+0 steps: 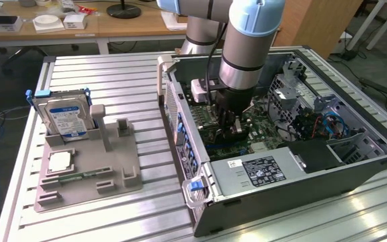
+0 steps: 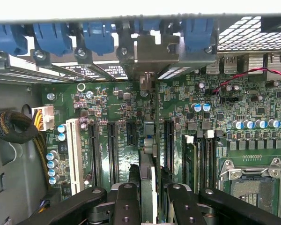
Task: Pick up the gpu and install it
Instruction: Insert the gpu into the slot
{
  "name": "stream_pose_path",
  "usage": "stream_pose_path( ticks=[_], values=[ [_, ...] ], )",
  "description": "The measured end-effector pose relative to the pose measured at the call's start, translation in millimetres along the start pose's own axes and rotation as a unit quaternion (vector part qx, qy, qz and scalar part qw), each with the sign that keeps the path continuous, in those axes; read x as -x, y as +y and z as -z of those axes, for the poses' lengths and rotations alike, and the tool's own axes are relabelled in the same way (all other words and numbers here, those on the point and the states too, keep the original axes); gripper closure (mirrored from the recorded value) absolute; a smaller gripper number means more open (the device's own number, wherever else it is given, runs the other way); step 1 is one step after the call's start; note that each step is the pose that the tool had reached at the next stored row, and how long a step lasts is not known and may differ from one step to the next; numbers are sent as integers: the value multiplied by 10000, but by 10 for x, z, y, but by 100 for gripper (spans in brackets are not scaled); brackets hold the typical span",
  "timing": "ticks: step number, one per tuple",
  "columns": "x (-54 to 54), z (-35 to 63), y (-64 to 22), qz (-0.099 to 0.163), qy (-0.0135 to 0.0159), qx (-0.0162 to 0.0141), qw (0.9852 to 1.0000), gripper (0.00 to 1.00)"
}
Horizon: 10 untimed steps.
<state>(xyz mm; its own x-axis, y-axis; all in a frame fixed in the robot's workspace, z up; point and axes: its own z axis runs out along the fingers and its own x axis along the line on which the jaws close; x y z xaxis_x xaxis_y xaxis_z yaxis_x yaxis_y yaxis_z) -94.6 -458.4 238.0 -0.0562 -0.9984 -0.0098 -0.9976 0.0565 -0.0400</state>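
Claw (image 2: 149, 172) half closed — gripping the gpu (image 2: 148, 140) edge-on, over the motherboard (image 2: 253, 108) slots.

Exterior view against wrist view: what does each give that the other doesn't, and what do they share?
Exterior view adds the wider scene: the arm reaching down into the open computer case, and beside it on the slatted table a grey fixture holding the hard drive. Wrist view adds the close detail: the gpu edge-on, clamped between the fingers, among the expansion slots; whether it is seated I cannot tell. Shared: the green motherboard and the gripper over it.
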Motion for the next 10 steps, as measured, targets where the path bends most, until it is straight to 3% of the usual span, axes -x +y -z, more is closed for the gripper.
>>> stream_pose_path(
  ticks=[10],
  values=[
    [-1, -47, 6, 0, 1, 4, 10000, 73]
  ],
)
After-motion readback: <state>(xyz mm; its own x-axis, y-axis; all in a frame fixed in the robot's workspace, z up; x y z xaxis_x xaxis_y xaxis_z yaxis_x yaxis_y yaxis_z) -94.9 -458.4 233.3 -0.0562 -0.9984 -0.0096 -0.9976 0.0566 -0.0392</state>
